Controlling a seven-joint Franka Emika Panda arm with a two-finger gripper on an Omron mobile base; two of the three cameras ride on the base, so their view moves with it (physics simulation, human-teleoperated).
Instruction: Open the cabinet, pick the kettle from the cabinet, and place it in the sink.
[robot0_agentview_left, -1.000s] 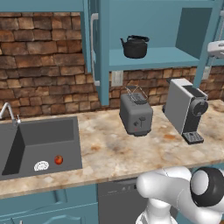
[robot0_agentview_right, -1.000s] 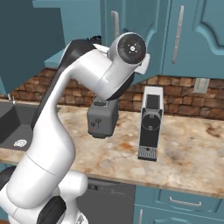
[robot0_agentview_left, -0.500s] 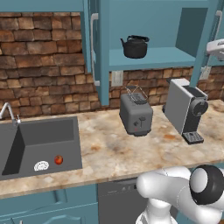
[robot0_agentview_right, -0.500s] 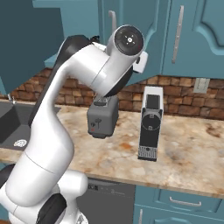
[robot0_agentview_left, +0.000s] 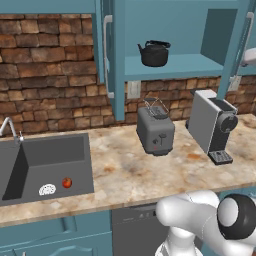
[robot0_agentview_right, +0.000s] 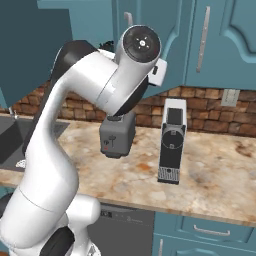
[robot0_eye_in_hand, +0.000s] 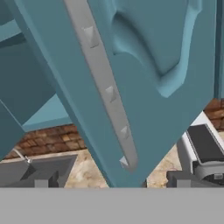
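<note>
Here you see the teal-blue wall cabinet (robot0_agentview_left: 175, 65) standing open, and the small squat black kettle (robot0_agentview_left: 154, 53) with its arched handle sits upright on the cabinet's shelf, above the grey boxy toaster (robot0_agentview_left: 155, 131). The toaster rests on the beige marbled stone bench (robot0_agentview_left: 135, 175), with a grey-and-black coffee machine (robot0_agentview_left: 213, 126) well to its right. At the left, the dark grey recessed sink (robot0_agentview_left: 47, 165) holds a small red round thing (robot0_agentview_left: 67, 182) and a white patterned thing (robot0_agentview_left: 47, 189). From the hand view, the open door's long silver bar handle (robot0_eye_in_hand: 107, 89) runs slanted close ahead. You cannot tell whether the hand is clenched or released.
</note>
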